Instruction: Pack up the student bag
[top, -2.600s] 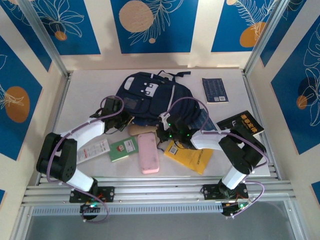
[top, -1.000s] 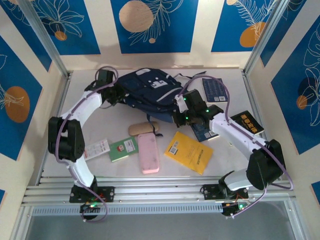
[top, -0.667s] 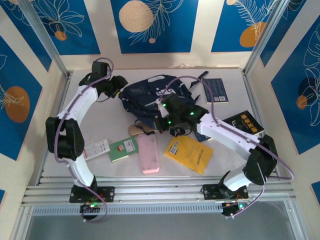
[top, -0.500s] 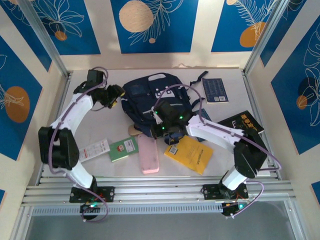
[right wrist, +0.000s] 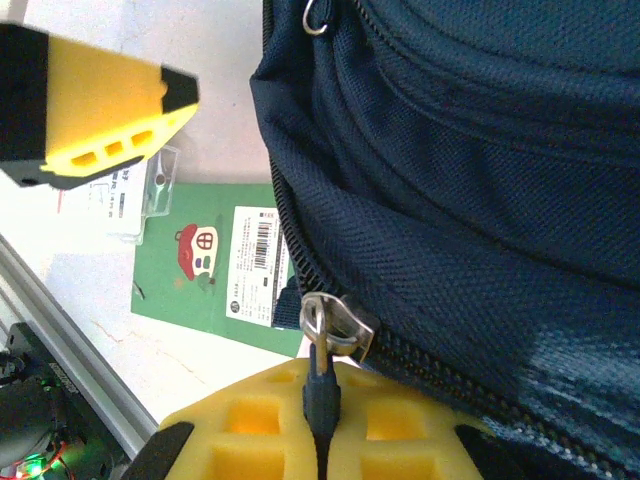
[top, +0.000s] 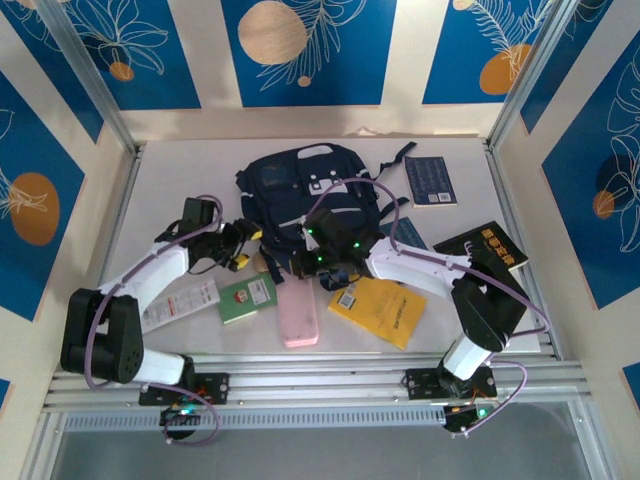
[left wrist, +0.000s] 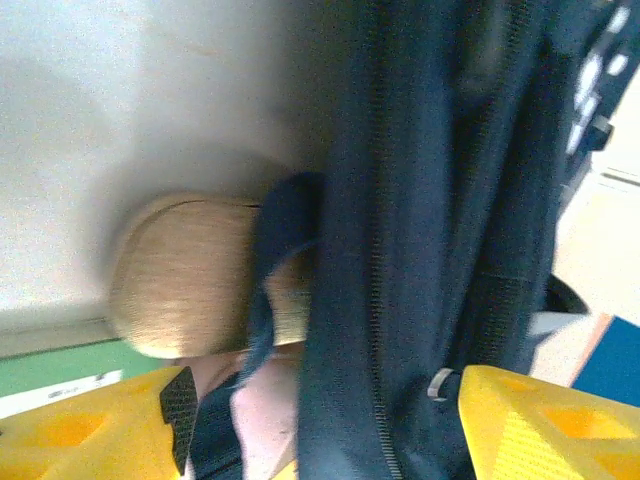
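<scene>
Top external view has the student bag [top: 300,185] lying upper middle on the tabletop [top: 180,180], with both arms crowding its near edge. Right wrist view gets the close-up detail: the right claw [right wrist: 320,400] is clenched on the bag's zip pull [right wrist: 322,330], with a green booklet [right wrist: 215,265] on the tabletop just beside the bag. Left wrist view shows the left claw [left wrist: 320,400] released, its yellow fingers [left wrist: 90,435] wide apart at the bag's edge, and a tan oval case [left wrist: 190,275] partly tucked under the bag's fabric.
</scene>
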Controlling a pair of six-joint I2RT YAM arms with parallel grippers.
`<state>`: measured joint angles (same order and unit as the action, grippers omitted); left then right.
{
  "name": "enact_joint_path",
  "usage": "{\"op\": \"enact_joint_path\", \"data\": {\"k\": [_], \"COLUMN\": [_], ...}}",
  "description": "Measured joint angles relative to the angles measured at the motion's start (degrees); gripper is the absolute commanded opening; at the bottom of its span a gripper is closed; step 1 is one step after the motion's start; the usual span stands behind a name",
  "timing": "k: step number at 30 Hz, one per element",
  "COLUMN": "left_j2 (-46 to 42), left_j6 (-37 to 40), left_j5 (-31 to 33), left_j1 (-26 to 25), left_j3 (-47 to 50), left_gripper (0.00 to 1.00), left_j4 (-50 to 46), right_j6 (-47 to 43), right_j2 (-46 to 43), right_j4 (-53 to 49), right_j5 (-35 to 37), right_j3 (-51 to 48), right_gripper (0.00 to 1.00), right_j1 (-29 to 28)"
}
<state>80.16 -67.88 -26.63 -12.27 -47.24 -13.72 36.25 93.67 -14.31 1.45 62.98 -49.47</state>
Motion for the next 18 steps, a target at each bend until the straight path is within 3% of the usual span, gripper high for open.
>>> {"op": "enact_joint_path", "data": {"k": [13,18], "left_j2": [7.2,9.0], "left_j6": [-6.2,-6.9], "left_j5": [-0.2,0.3], "left_j1": [-3.7,-4.4], "left_j3": [0.5,-0.1], "left_gripper": [0.55,0.30], "left_j4": [11.0,11.8], "right_j6": [0.9,0.9], "right_j2": [0.1,1.2], "right_j4": [2.4,3.1], "right_j5": [-0.5,-1.1], "right_j3": [-0.9,-0.9], "right_gripper": [0.00,0.00], "right_j1": [-0.1,-0.1]}}
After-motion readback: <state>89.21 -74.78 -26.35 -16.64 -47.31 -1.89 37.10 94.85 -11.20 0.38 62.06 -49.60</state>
